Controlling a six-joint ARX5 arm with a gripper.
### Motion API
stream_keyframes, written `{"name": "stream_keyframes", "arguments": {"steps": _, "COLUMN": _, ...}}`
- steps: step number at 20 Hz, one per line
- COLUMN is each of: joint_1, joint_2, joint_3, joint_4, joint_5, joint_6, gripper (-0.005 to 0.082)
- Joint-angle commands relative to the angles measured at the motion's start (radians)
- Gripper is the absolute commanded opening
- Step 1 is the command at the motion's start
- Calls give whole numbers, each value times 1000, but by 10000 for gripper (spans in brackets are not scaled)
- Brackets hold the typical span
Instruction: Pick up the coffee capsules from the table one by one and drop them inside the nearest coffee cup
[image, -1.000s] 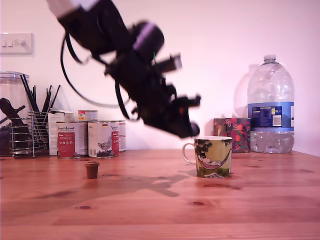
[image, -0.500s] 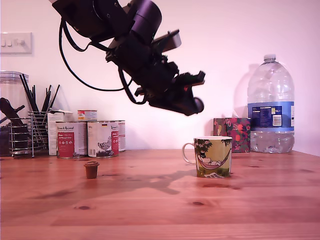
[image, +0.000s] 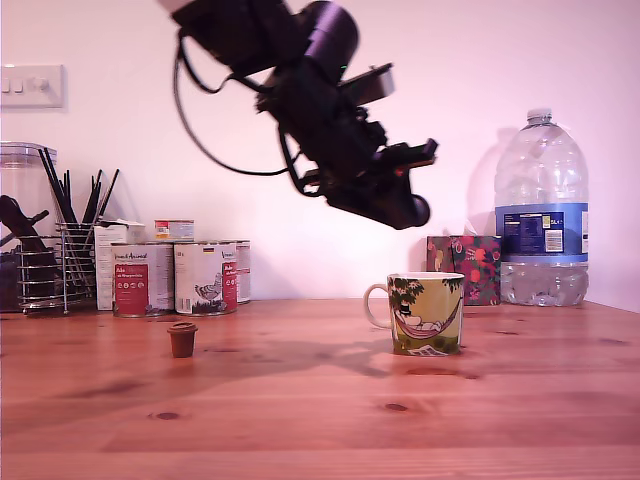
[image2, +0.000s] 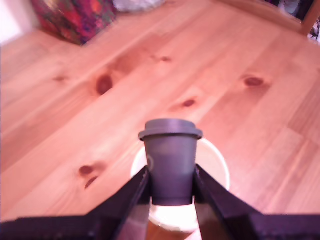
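Right now your gripper (image2: 171, 187) is clamped on the dark capsule (image2: 170, 161), both fingers pressed against its tapered sides with the flared rim clear of the fingertips. Seen from the wrist, the mug (image2: 216, 157) sits directly behind the capsule, its white rim showing at the capsule's 3 and 9 o'clock, so you look lined up over the opening. In the exterior view the gripper (image: 410, 205) hangs well above the mug (image: 425, 313), at roughly its 12 o'clock, tilted down toward it.

So the first capsule is lifted and carried but not yet dropped; whether anything already lies in the mug, you cannot tell from either view. The brown capsule (image: 182, 339) stands untouched on the table (image: 320, 420), well apart from the mug at its 9 o'clock, in front of the tin cans (image: 175, 277). By my reading, releasing here would finish the first drop, leaving that brown one to fetch.
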Motion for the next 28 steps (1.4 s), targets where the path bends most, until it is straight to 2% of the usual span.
{"name": "stream_keyframes", "arguments": {"steps": 1, "joint_1": -5, "joint_2": 77, "joint_3": 40, "joint_4": -66, "joint_5": 9, "joint_6": 12, "gripper": 22}}
{"name": "stream_keyframes", "arguments": {"steps": 4, "joint_1": -10, "joint_2": 130, "joint_3": 109, "joint_4": -152, "joint_5": 10, "joint_6": 15, "gripper": 22}}
{"name": "stream_keyframes", "arguments": {"steps": 16, "joint_1": -16, "joint_2": 140, "joint_3": 109, "joint_4": -163, "joint_5": 9, "joint_6": 15, "gripper": 38}}
{"name": "stream_keyframes", "arguments": {"steps": 17, "joint_1": -16, "joint_2": 140, "joint_3": 109, "joint_4": -161, "joint_5": 9, "joint_6": 15, "gripper": 112}}
{"name": "stream_keyframes", "arguments": {"steps": 19, "joint_1": -15, "joint_2": 140, "joint_3": 109, "joint_4": -151, "joint_5": 9, "joint_6": 15, "gripper": 382}}
{"name": "stream_keyframes", "arguments": {"steps": 20, "joint_1": -15, "joint_2": 140, "joint_3": 109, "joint_4": -145, "joint_5": 9, "joint_6": 15, "gripper": 468}}
{"name": "stream_keyframes", "arguments": {"steps": 21, "joint_1": -15, "joint_2": 140, "joint_3": 109, "joint_4": -141, "joint_5": 9, "joint_6": 15, "gripper": 478}}
{"name": "stream_keyframes", "arguments": {"steps": 23, "joint_1": -15, "joint_2": 140, "joint_3": 109, "joint_4": -126, "joint_5": 9, "joint_6": 15, "gripper": 454}}
{"name": "stream_keyframes", "arguments": {"steps": 25, "joint_1": -15, "joint_2": 139, "joint_3": 109, "joint_4": -117, "joint_5": 9, "joint_6": 15, "gripper": 364}}
{"name": "stream_keyframes", "arguments": {"steps": 26, "joint_1": -15, "joint_2": 138, "joint_3": 109, "joint_4": -113, "joint_5": 9, "joint_6": 15, "gripper": 280}}
{"name": "stream_keyframes", "arguments": {"steps": 28, "joint_1": -14, "joint_2": 131, "joint_3": 109, "joint_4": -105, "joint_5": 8, "joint_6": 15, "gripper": 30}}
